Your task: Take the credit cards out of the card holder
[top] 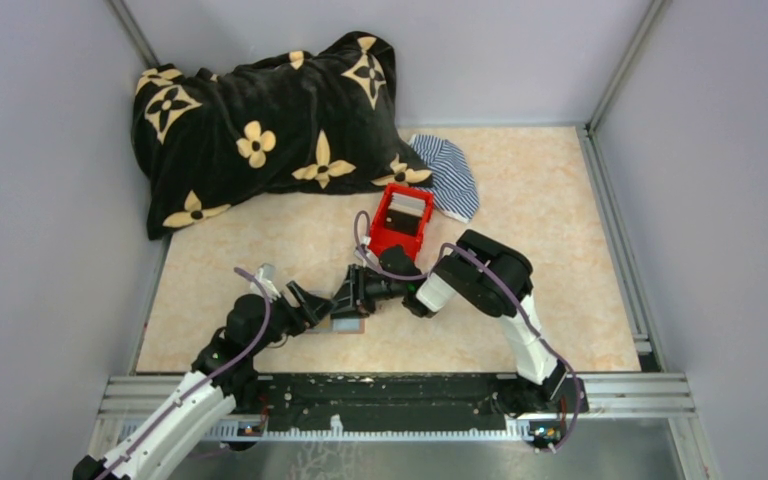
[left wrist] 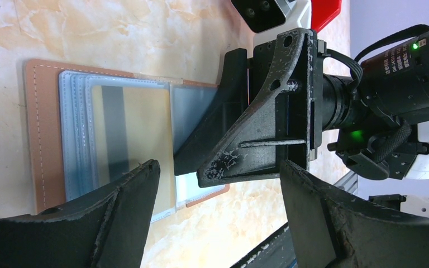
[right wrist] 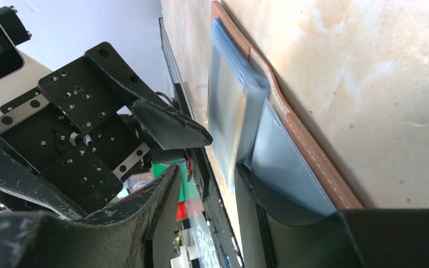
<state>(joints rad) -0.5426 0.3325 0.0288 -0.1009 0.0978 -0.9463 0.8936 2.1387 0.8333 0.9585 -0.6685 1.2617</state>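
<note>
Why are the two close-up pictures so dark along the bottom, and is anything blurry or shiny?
Left wrist view: the left gripper sits close to the lens, black, showing little detail; the card holder is sharp, its clear sleeves faintly glossy. Right wrist view: the right gripper darkens the bottom likewise. Top external view: even light, soft shadows.

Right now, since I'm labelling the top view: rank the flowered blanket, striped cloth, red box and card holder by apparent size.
1. Flowered blanket
2. Striped cloth and red box: look alike, not ranked
3. Card holder: smallest, though partly hidden
</note>
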